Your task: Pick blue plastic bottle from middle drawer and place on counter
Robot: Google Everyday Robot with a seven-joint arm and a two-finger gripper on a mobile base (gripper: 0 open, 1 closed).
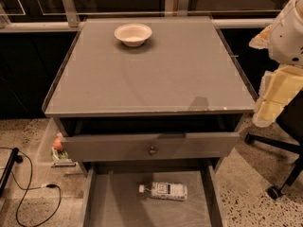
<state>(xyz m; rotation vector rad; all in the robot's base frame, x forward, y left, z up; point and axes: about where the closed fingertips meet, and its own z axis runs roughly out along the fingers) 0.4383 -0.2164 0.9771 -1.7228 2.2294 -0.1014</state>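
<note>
Dim, warm light; soft sheen on the matte-grey square counter top [156, 74]. The gripper [272, 103] at right is brightest.

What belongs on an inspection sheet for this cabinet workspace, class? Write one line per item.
Surface: counter, matte grey, with a white bowl near its back edge.
Job's things: blue plastic bottle lies on its side in the pulled-out middle drawer, cap to the left.
Clutter: clear bin on the floor, left.
Grippers: gripper hangs beside the counter's right edge, away from the bottle.
Cables: black cable loops on the floor, left.
Surroundings: speckled floor; chair base, right.
</note>
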